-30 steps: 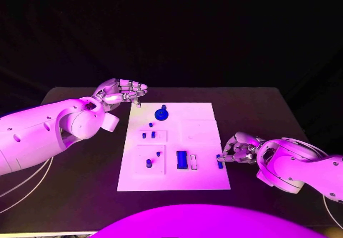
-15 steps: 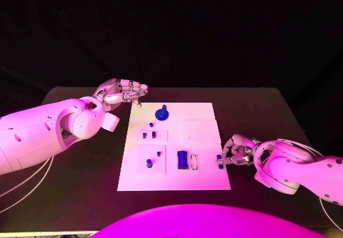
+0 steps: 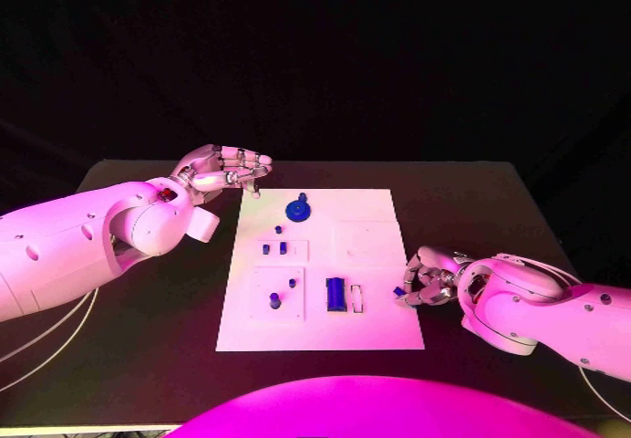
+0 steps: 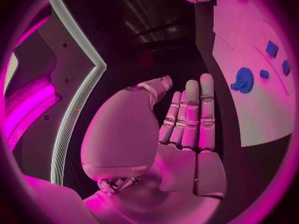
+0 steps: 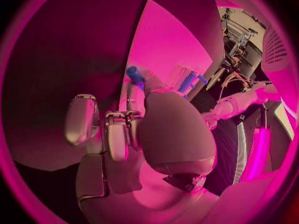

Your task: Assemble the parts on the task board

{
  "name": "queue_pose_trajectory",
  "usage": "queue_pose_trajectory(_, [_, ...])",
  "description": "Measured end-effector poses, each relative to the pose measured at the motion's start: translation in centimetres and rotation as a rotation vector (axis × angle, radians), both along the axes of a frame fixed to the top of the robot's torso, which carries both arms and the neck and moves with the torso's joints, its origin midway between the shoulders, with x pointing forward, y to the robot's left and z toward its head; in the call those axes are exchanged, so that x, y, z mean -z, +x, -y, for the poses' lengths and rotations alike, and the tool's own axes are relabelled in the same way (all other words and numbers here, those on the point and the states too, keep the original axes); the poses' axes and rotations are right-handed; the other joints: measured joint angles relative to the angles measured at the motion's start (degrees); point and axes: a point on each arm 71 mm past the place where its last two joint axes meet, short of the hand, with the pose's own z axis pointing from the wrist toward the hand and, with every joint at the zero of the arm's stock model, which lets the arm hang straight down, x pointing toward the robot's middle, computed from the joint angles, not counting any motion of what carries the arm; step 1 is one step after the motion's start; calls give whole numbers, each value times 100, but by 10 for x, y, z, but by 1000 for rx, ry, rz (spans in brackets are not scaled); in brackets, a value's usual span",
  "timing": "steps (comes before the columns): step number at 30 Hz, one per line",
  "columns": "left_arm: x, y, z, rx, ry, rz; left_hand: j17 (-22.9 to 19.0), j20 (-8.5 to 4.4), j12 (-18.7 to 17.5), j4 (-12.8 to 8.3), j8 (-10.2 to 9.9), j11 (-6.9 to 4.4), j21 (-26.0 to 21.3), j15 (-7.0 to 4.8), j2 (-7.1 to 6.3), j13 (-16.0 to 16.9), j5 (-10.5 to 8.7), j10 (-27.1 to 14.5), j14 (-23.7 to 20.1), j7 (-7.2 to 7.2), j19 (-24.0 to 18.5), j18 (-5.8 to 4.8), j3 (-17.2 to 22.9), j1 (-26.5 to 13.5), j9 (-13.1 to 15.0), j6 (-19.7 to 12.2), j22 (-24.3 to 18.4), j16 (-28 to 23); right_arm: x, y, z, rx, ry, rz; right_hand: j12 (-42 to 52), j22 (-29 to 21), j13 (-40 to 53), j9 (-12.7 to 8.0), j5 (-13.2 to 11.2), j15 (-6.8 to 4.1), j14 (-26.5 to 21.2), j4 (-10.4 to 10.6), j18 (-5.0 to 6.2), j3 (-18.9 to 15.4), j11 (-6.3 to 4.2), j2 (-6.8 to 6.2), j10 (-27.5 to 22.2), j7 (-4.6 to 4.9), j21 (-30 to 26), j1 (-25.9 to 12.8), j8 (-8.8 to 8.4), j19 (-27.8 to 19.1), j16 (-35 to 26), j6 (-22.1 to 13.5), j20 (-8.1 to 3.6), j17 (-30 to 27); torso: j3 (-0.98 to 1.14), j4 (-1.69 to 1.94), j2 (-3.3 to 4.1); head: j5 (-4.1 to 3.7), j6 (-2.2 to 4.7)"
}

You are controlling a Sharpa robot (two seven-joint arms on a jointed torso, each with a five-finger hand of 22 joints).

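Observation:
The white task board (image 3: 375, 233) lies in the middle of the black table. On it are a blue gear (image 3: 298, 211), small blue pegs (image 3: 273, 246) and a blue block (image 3: 336, 293). My right hand (image 3: 429, 276) hovers at the board's right edge and pinches a small blue peg (image 3: 398, 292) between thumb and finger. The right wrist view shows that peg (image 5: 134, 75) sticking out past the fingertips above the board (image 5: 168, 45). My left hand (image 3: 223, 169) hangs over the board's far left corner with its fingers held out nearly straight and nothing in them. The left wrist view has the gear (image 4: 241, 79) beyond them.
Recessed white sockets sit on the board near the pegs (image 3: 275, 299) and a pale piece (image 3: 355, 298) stands beside the blue block. Bare black table (image 3: 158, 301) lies on both sides of the board.
My right hand has shifted a little to the left and farther onto the board's edge, carrying the blue peg with it. The left hand has not moved.

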Motion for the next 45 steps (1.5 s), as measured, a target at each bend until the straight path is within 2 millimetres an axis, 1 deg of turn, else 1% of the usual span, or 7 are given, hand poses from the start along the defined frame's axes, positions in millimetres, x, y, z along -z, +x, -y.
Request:
queue_pose_trajectory(6, [0, 0, 0, 1, 0, 0, 0, 0, 0, 0, 0, 0, 0, 0, 0, -7, 0, 0, 0, 0, 0, 0, 0, 0, -5, 0, -5, 0, -2, 1, -7, -49, -21, 30, -34, 0, 0, -14, -18, 0, 0, 3, 0, 376, 0, -174, 0, -2, -43, 236, -264, 0, 0, -10, 0, 0, -2, 0, -2, -3, 0])
queue_pose_trajectory(14, [0, 0, 0, 2, 0, -1, 0, 0, 0, 0, 0, 0, 0, 0, 0, -7, 0, 0, 0, 0, 0, 0, 0, 0, -5, 0, -5, 0, -4, 0, -12, -77, -29, 48, -34, -1, 0, -316, 3, 0, 0, 35, 0, 636, 1, -175, -1, 5, -43, 357, -275, 0, 0, 23, 0, -1, -2, 1, -2, -4, 0])
queue_pose_trajectory(19, [0, 0, 0, 2, 0, -1, 0, 0, 0, 0, 0, 0, 0, 0, 0, -7, 0, 0, 0, 0, 0, 0, 0, 0, -5, 0, -5, 0, -5, -4, -16, -69, -1, 44, -34, -1, -1, -936, 2, -23, -20, -15, 0, 1107, 2, -98, -1, -10, -43, 446, -356, 22, 0, 78, -22, -1, 0, 1, -2, 0, 0])
queue_pose_trajectory(20, [0, 0, 0, 2, 0, -1, 1, 0, 0, 0, 0, 0, 0, 0, 0, -7, 0, 0, 0, 0, 0, 0, 0, 0, -5, 0, -5, 0, -5, -4, -17, -64, 6, 41, -34, -1, -1, -978, 1, -34, -9, -29, 1, 1204, 0, -104, 1, -14, -43, 452, -379, 22, 0, 81, -22, -1, 0, 1, -2, 1, 0])
queue_pose_trajectory(24, [0, 0, 0, 3, -1, -1, 1, 0, 0, 0, 0, 0, 0, 0, 0, -7, 0, 0, 0, 0, 0, 0, 0, 0, -5, 0, -5, 0, -6, -8, -19, -36, 46, 14, -34, -2, 4, -993, -9, -44, 0, -109, 1, 1666, -32, -81, 9, -25, -20, 424, -414, 36, 0, 90, -36, -2, -1, 1, -3, 1, 0])
queue_pose_trajectory(32, [0, 0, 1, 3, -1, -1, 1, 0, 0, 0, 0, 0, 0, 0, 0, -6, 0, 0, 0, 0, 0, 0, 0, 0, -4, 0, -4, 0, -15, -8, -30, 14, 142, -42, -34, -2, 4, -989, -22, -44, 0, -341, 0, 2386, -41, -162, 1, -36, 24, -283, -409, 43, 0, 76, -43, -2, -5, 1, -3, -10, 0])
queue_pose_trajectory(45, [0, 0, 1, 5, -1, -1, 1, 0, 0, 0, 0, 0, 0, 0, 0, -6, 0, 0, 0, 0, 0, 0, 0, 0, -4, 0, -4, 0, -16, -6, -54, 52, 245, -95, -34, -3, 3, -982, -24, -44, 0, -400, 1, 2642, -41, -250, 1, -35, 24, -963, -305, 63, 0, 59, -63, -2, -7, 3, -3, -18, 0])
